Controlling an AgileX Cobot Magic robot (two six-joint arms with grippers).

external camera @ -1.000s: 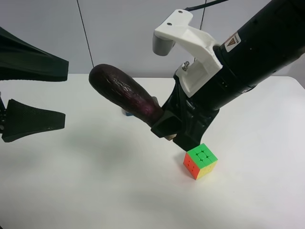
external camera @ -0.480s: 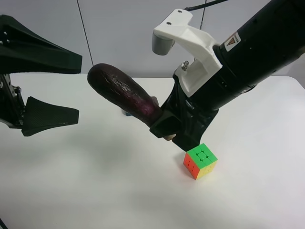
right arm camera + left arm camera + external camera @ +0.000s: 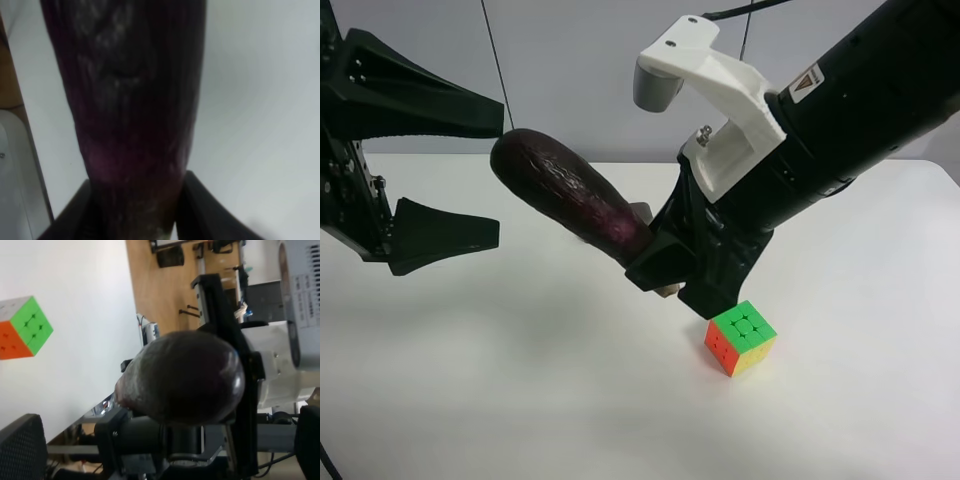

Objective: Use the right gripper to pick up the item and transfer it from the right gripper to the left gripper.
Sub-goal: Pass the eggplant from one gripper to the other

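Observation:
The dark purple eggplant (image 3: 565,195) is held in the air, slanting up toward the exterior high view's left. My right gripper (image 3: 658,265), on the arm with the white bracket, is shut on its stem end; the right wrist view shows the eggplant (image 3: 125,100) between both fingers (image 3: 200,212). My left gripper (image 3: 500,180) is open at the view's left. Its wide flat fingers (image 3: 440,235) stand above and below the eggplant's rounded end, with no closing on it. The left wrist view shows that end (image 3: 185,380) head-on.
A multicoloured puzzle cube (image 3: 741,337) sits on the white table (image 3: 520,380) just below the right arm; it also shows in the left wrist view (image 3: 25,327). A thin black cable (image 3: 495,60) hangs at the back.
My left gripper has moved right, toward the eggplant, staying open. My right gripper has carried the eggplant slightly up and left, so its rounded end now reaches the left fingertips.

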